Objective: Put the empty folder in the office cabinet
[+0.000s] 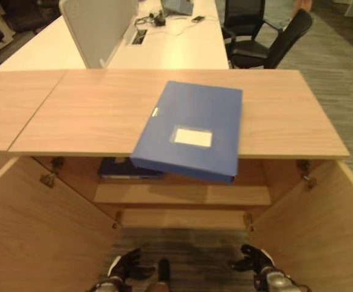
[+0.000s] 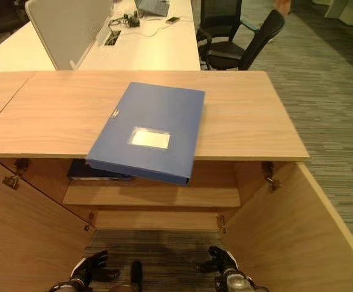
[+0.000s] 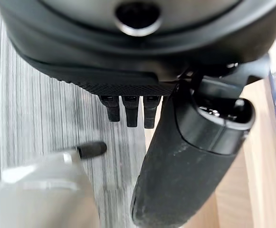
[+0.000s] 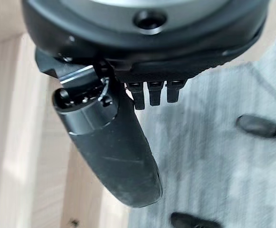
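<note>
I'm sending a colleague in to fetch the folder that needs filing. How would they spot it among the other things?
Find the low wooden cabinet with both doors swung open. On its top lies a blue folder, flat, its near edge jutting out past the cabinet's front edge. It bears a white label on its cover, and is not the darker folder lying inside on the shelf below.

Open cabinet (image 1: 298, 237) below — doors swung wide; blue folder (image 1: 191, 131) overhangs the top edge, another folder (image 1: 127, 168) occupies the shelf's left.
</note>
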### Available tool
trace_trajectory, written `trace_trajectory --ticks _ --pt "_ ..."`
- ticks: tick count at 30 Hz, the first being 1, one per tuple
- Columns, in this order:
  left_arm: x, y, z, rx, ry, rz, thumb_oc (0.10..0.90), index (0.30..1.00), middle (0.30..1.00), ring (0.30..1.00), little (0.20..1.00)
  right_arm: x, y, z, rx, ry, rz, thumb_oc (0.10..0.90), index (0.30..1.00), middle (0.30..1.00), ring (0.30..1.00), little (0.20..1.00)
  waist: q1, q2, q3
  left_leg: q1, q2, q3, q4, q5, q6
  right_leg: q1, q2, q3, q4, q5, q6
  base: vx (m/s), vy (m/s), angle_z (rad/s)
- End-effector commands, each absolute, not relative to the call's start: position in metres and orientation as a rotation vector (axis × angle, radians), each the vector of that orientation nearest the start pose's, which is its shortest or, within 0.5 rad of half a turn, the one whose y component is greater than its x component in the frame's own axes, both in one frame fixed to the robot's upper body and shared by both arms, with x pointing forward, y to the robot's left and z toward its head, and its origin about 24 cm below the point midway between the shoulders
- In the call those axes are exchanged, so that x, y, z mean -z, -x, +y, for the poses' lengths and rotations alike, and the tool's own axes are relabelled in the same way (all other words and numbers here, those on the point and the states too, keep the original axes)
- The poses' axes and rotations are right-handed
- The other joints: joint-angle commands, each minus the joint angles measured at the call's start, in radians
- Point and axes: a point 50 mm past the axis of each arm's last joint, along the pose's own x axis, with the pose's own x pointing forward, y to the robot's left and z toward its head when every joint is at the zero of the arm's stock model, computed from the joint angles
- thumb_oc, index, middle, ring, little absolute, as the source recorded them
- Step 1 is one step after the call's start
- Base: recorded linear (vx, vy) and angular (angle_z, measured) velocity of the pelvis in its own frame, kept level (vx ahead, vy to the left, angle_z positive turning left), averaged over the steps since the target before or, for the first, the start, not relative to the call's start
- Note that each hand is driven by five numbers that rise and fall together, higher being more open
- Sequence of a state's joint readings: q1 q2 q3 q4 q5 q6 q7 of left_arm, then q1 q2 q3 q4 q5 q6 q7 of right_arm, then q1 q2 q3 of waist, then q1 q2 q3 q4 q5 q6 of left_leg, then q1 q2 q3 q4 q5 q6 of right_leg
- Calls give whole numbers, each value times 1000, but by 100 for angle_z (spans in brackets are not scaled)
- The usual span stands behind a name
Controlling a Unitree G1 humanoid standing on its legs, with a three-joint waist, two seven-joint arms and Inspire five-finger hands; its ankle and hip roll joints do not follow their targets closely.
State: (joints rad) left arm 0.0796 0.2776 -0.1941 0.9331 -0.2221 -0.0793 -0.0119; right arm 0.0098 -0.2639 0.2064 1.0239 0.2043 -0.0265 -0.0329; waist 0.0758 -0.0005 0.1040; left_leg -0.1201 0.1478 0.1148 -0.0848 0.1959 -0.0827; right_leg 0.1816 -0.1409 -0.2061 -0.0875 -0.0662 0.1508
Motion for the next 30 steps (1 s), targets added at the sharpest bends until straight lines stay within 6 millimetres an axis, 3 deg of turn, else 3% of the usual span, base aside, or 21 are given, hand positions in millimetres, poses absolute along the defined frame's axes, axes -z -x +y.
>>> trace_trajectory --ticks 1,7,11,13,14,16,18,19,22,30 --pt "120 -165 239 -70 -176 804 800 900 900 900 900 124 -167 -231 82 198 853 800 900 900 900 900 -3 -17 55 44 -36 -4 36 -113 -5 -5 -36 21 34 -25 9 -88 -158 3" --pt "123 -164 233 -66 -156 816 800 900 900 900 900 127 -157 -243 131 194 882 800 900 900 900 900 -18 8 88 12 21 -39 48 -49 -49 13 27 13 0 -55 -33 -97 -162 5" --pt "122 -169 231 -75 -141 809 800 900 900 900 900 126 -157 -249 147 208 886 800 900 900 900 900 -15 9 118 -28 30 -85 115 -50 -62 9 41 10 0 -51 -51 -123 -100 17" --pt "119 -176 227 -65 -131 787 800 900 900 900 900 125 -159 -254 156 220 891 800 900 900 900 900 -18 -14 137 -37 -22 -140 214 -128 -54 -28 30 9 16 -29 -67 -226 -118 27" --pt "119 -176 227 -66 -131 787 800 900 900 900 900 125 -159 -254 155 220 891 800 900 900 900 900 -20 -14 138 -40 -22 -142 223 -135 -53 -25 30 7 16 -31 -66 -104 -50 28" --pt "121 -174 225 -52 -128 794 800 900 900 900 900 123 -161 -257 155 224 888 800 900 900 900 900 -35 -37 129 1 -79 -158 323 -247 -27 -68 16 7 59 -30 -80 -136 -31 -2" --pt "122 -171 225 -50 -132 804 800 900 900 900 900 124 -160 -258 160 224 893 800 900 900 900 900 -45 -36 124 28 -79 -141 330 -272 -18 -85 17 6 83 -38 -85 -43 45 -31" --pt "124 -167 222 -37 -128 816 800 900 900 900 900 125 -156 -258 165 207 905 800 900 900 900 900 -56 -16 106 78 -69 -104 267 -274 -6 -93 31 -6 99 -42 -83 46 73 -4" --pt "126 -162 221 -19 -142 830 800 900 900 900 900 127 -155 -256 170 194 907 800 900 900 900 900 -64 -2 78 118 -67 -79 185 -261 -2 -84 32 -20 89 -34 -70 61 103 42" --pt "125 -161 226 -21 -166 825 800 900 900 900 900 132 -151 -242 121 188 929 800 900 900 900 900 -60 6 52 203 -81 -72 28 -233 16 -70 10 -32 96 -19 -41 40 89 5"
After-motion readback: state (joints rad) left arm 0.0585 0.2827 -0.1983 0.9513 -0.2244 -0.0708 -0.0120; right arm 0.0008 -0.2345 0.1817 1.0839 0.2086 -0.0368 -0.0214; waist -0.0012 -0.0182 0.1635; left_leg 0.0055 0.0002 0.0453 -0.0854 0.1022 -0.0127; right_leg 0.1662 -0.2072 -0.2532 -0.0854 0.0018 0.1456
